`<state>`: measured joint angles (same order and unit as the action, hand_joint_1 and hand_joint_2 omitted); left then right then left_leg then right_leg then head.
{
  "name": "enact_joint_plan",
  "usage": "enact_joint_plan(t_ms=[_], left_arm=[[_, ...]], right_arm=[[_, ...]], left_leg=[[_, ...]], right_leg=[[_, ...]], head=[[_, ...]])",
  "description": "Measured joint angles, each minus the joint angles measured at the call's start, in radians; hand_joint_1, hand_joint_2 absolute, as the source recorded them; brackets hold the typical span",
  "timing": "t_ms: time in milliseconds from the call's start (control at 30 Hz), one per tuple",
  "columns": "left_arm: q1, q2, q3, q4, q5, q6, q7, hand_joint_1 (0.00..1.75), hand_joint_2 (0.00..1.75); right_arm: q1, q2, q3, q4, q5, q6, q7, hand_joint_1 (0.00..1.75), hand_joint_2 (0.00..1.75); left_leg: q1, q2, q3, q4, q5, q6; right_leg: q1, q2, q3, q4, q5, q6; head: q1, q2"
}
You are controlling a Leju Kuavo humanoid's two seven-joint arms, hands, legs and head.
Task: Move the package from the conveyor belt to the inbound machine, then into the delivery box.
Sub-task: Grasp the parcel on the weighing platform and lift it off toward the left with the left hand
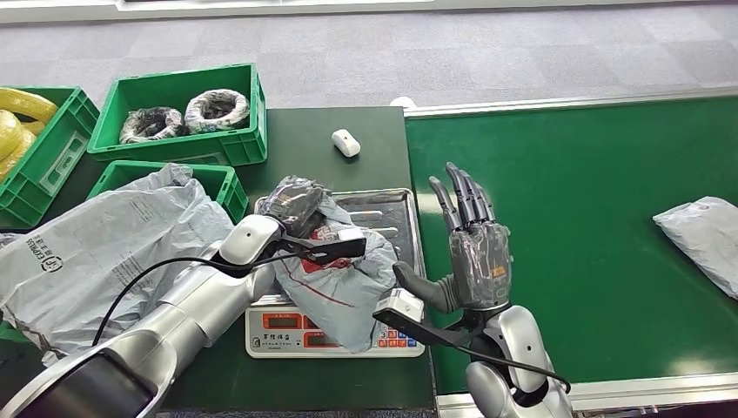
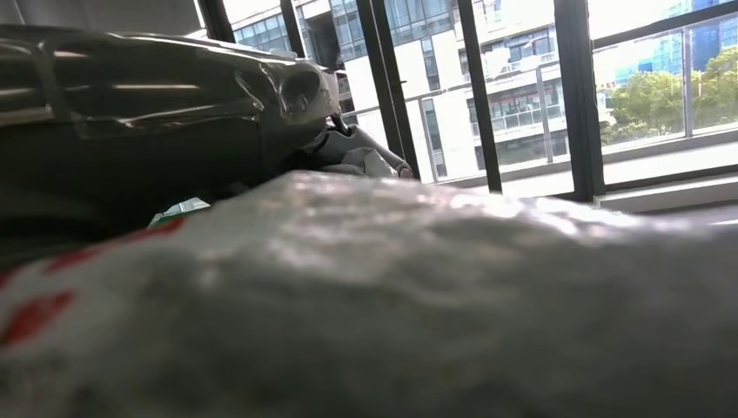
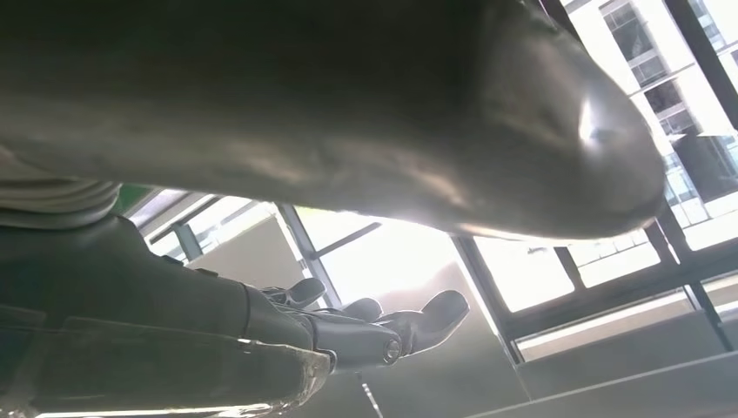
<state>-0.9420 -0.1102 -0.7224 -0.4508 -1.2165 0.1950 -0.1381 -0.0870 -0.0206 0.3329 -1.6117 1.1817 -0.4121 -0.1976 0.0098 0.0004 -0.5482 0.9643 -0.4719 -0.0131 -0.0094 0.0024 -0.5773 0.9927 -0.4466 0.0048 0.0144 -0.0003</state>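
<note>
Grey package (image 1: 335,279) with red print lies crumpled on the steel tray of the scale (image 1: 392,213), at the near middle of the dark tabletop (image 1: 305,144). Left robot hand (image 1: 294,202) rests on the package's far-left end; fingers are hidden by plastic wrap and bag folds, so I cannot tell whether it grips or merely touches. Right robot hand (image 1: 470,239) is released, fingers spread and pointing far, raised over the left edge of the green conveyor belt (image 1: 592,226), just right of the scale. Second grey package (image 1: 705,239) lies on the belt at far right. Green bins (image 1: 178,113) sit far left, with a large grey bag (image 1: 96,252) in front. Small white object (image 1: 345,142) beyond the scale.
</note>
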Motion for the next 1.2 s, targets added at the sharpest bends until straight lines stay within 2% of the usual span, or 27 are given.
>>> enact_joint_plan(t_ms=[133, 367, 633, 733, 833, 1000, 1200], left_arm=[[0.0, 0.0, -0.003, 0.002, -0.001, 0.008, 0.003, 1.74, 1.75], [0.0, 0.005, -0.005, 0.002, -0.019, 0.05, 0.036, 1.75, 1.75], [-0.032, 0.043, -0.003, -0.021, -0.131, 0.126, 0.176, 1.75, 1.75], [-0.065, 0.077, 0.015, -0.037, -0.211, 0.128, 0.26, 1.75, 1.75], [-0.124, 0.126, 0.067, -0.06, -0.267, 0.124, 0.32, 1.75, 1.75], [-0.202, 0.208, 0.193, -0.12, -0.333, 0.09, 0.33, 1.75, 1.75], [-0.238, 0.263, 0.276, -0.142, -0.345, 0.064, 0.349, 1.75, 1.75]], right_arm=[[0.001, 0.001, -0.002, -0.003, 0.003, 0.004, 0.0, 0.0, 0.0], [0.012, 0.007, -0.01, -0.017, 0.013, 0.015, 0.0, 0.0, 0.0], [0.028, 0.016, -0.016, -0.029, 0.02, 0.032, 0.0, 0.0, 0.0], [0.036, 0.017, -0.017, -0.029, 0.021, 0.032, -0.001, 0.0, 0.0], [0.047, 0.018, -0.017, -0.028, 0.018, 0.028, -0.004, 0.0, 0.0], [0.064, 0.025, -0.018, -0.027, 0.019, 0.026, -0.009, 0.0, 0.0], [0.067, 0.035, -0.026, -0.027, 0.029, 0.034, -0.009, 0.0, 0.0]], left_leg=[[0.0, 0.0, 0.0, 0.0, 0.0, 0.0], [0.0, 0.0, 0.0, 0.0, 0.0, 0.0], [0.0, 0.0, -0.001, 0.0, 0.0, 0.0], [0.0, 0.0, -0.001, 0.0, 0.001, 0.0], [0.0, 0.001, -0.001, 0.0, 0.001, 0.0], [0.0, 0.001, -0.002, 0.0, 0.001, -0.001], [0.0, 0.001, -0.003, 0.0, 0.001, -0.001]], right_leg=[[0.0, 0.0, 0.0, 0.0, 0.0, 0.0], [0.0, 0.0, 0.0, 0.0, 0.0, 0.0], [0.0, 0.0, -0.001, 0.0, 0.0, 0.0], [0.0, 0.0, -0.001, 0.001, 0.0, 0.0], [0.0, 0.001, -0.002, 0.002, 0.0, 0.0], [0.001, 0.001, -0.003, 0.002, 0.0, 0.0], [0.0, 0.001, -0.003, 0.002, 0.0, 0.0]], head=[[0.0, 0.0], [0.0, 0.0], [0.0, 0.0], [0.0, 0.0], [0.0, 0.0], [0.0, 0.0], [0.0, 0.0]])
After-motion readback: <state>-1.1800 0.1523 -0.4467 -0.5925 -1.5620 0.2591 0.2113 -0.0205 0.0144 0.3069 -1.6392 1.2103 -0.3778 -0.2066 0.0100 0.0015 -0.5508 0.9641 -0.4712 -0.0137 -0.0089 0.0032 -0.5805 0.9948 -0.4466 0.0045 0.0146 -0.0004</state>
